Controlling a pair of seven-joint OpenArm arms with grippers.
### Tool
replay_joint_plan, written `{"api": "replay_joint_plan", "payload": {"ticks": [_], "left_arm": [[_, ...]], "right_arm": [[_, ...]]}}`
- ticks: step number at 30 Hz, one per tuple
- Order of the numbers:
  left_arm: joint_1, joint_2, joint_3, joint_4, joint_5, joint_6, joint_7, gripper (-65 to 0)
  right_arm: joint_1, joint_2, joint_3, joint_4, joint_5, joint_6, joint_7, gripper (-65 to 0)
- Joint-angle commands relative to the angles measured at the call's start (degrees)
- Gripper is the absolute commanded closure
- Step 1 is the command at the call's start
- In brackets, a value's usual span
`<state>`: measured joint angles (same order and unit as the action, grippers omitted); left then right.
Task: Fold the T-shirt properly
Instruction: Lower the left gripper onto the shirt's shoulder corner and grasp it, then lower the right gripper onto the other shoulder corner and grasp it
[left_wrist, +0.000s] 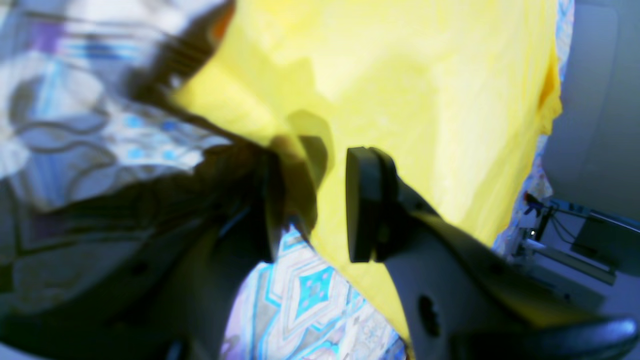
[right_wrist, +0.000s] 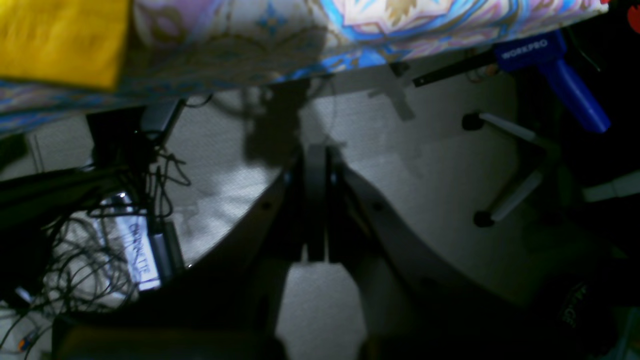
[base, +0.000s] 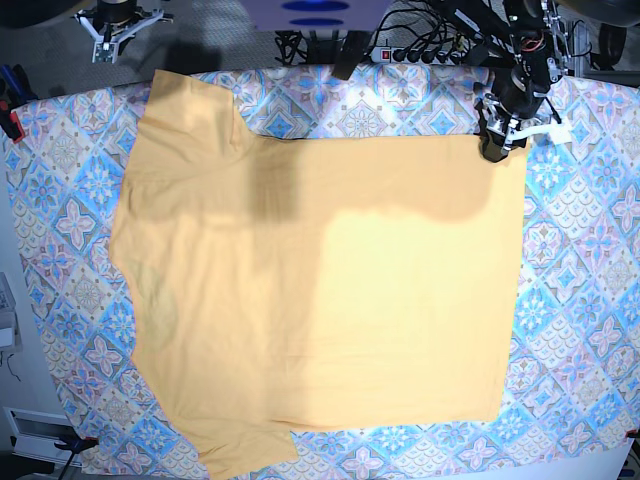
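The pale yellow-orange T-shirt (base: 320, 300) lies spread flat on the diamond-patterned cloth (base: 585, 300), its sleeves toward the left in the base view. My left gripper (base: 493, 147) sits at the shirt's far right corner. In the left wrist view the left gripper (left_wrist: 315, 205) has its jaws apart, with the T-shirt (left_wrist: 400, 100) edge running between them over the patterned cloth (left_wrist: 300, 290). In its own view my right gripper (right_wrist: 316, 150) is shut on nothing, hanging past the table edge above the floor. A corner of the T-shirt (right_wrist: 60, 40) shows at the upper left of that view.
A blue-handled clamp tool (right_wrist: 550, 65) hangs off the table edge. Chair-base legs (right_wrist: 510, 165) and a tangle of cables (right_wrist: 100, 225) are on the floor below. A power strip and more cables (base: 430, 45) lie behind the table's far edge.
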<state>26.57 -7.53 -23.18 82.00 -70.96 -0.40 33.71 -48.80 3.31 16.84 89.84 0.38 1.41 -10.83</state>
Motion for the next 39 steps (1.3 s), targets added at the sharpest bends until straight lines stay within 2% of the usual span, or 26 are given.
{"api": "replay_joint_plan", "payload": {"ticks": [1, 9, 12, 18, 26, 29, 32, 39], "left_arm": [[0.03, -0.16, 0.10, 0.16, 0.58, 0.45, 0.97, -18.4], [0.20, -0.25, 0.28, 0.16, 0.32, 0.36, 0.97, 0.0], [0.55, -0.43, 0.28, 0.16, 0.32, 0.27, 0.97, 0.0], [1.08, -0.51, 0.28, 0.25, 0.32, 0.27, 1.05, 0.0], [1.34, -0.51, 0.28, 0.25, 0.50, 0.27, 1.05, 0.0], [1.34, -0.60, 0.28, 0.25, 0.58, 0.27, 1.05, 0.0], [1.34, -0.60, 0.28, 0.25, 0.58, 0.27, 1.05, 0.0], [1.34, -1.22, 0.19, 0.25, 0.58, 0.27, 1.05, 0.0]], "right_arm": [[-0.13, 0.42, 0.61, 0.75, 0.19, -0.40, 1.12, 0.0], [-0.13, 0.42, 0.43, 0.75, 0.19, -0.40, 1.12, 0.0], [-0.30, 0.42, -0.01, 0.84, 0.10, -0.40, 1.12, -0.2], [-0.39, 0.78, -5.90, 3.12, 0.10, -0.40, 1.12, -0.7], [1.28, 0.78, -9.41, 3.56, 0.10, -0.40, 0.94, -12.1], [4.27, 0.78, -9.85, 3.21, 0.10, -0.40, -3.19, -14.8], [7.52, 0.78, -9.85, 3.30, 0.10, -0.40, -7.59, -15.0], [10.51, 0.78, -9.41, 3.65, 0.10, -0.40, -11.81, -15.0]]}}
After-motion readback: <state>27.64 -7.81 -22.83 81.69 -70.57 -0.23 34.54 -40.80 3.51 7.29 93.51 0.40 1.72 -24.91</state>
